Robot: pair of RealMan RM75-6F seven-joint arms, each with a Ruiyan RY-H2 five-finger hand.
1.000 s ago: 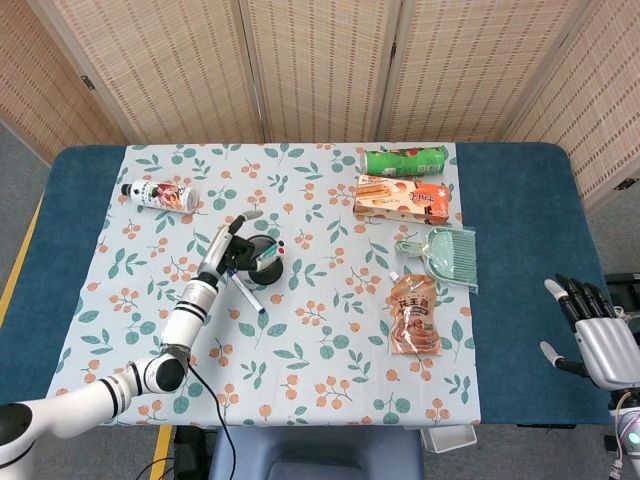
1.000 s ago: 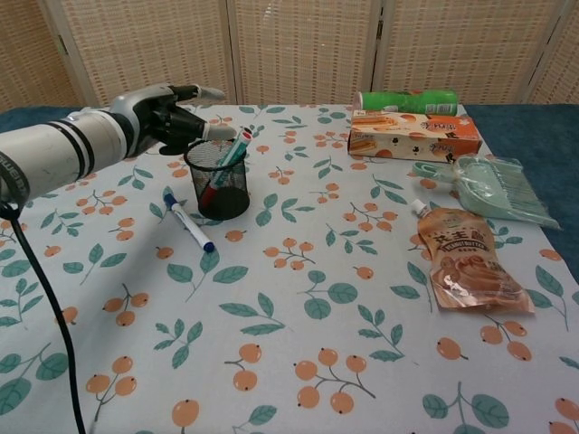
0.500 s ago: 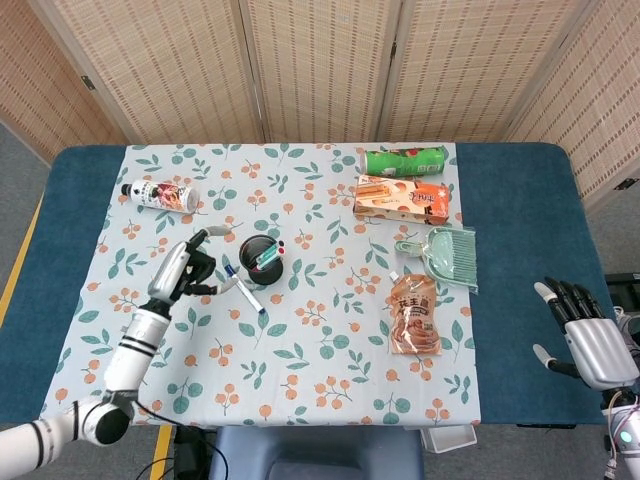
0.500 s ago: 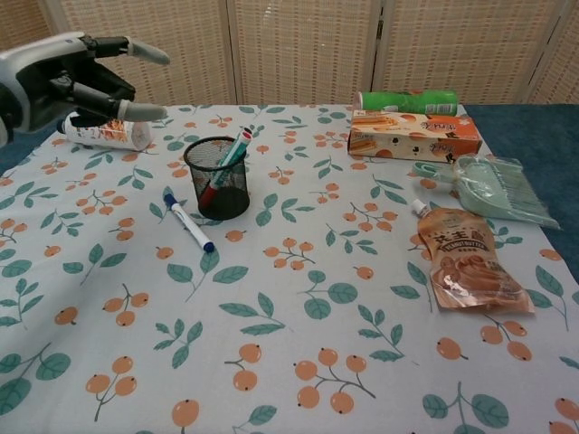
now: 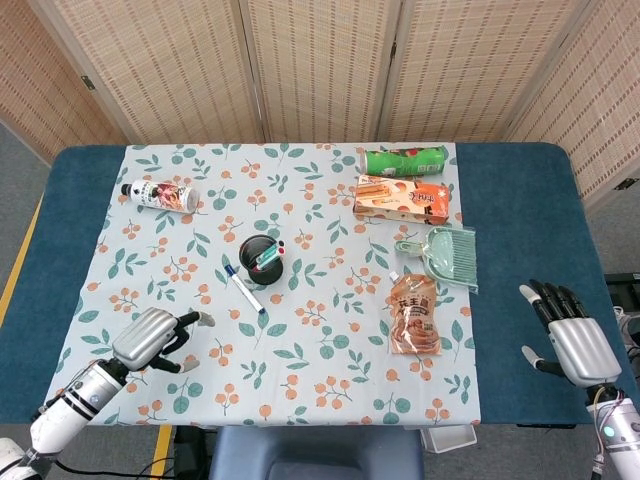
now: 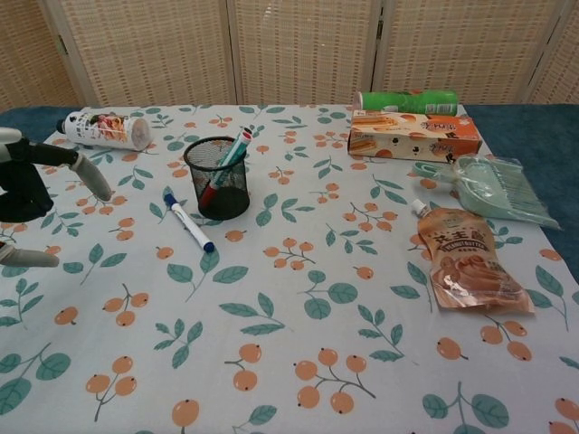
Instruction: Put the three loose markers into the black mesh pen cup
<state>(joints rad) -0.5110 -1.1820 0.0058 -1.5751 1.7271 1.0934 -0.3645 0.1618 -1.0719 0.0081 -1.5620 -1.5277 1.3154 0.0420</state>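
Observation:
The black mesh pen cup stands upright left of the cloth's middle, with a green marker and a red marker leaning inside it. A white marker with blue caps lies flat on the cloth just in front of the cup. My left hand hovers near the front left of the table, well away from the cup, fingers apart and holding nothing. At the far right, off the cloth, my right hand is spread wide and holds nothing.
A white bottle lies at the back left. A green can, an orange box, a green dustpan with brush and an orange pouch fill the right half of the cloth.
My left hand has drawn back from beside the cup toward the front left of the table, holding nothing. The right hand has drifted slightly inward.

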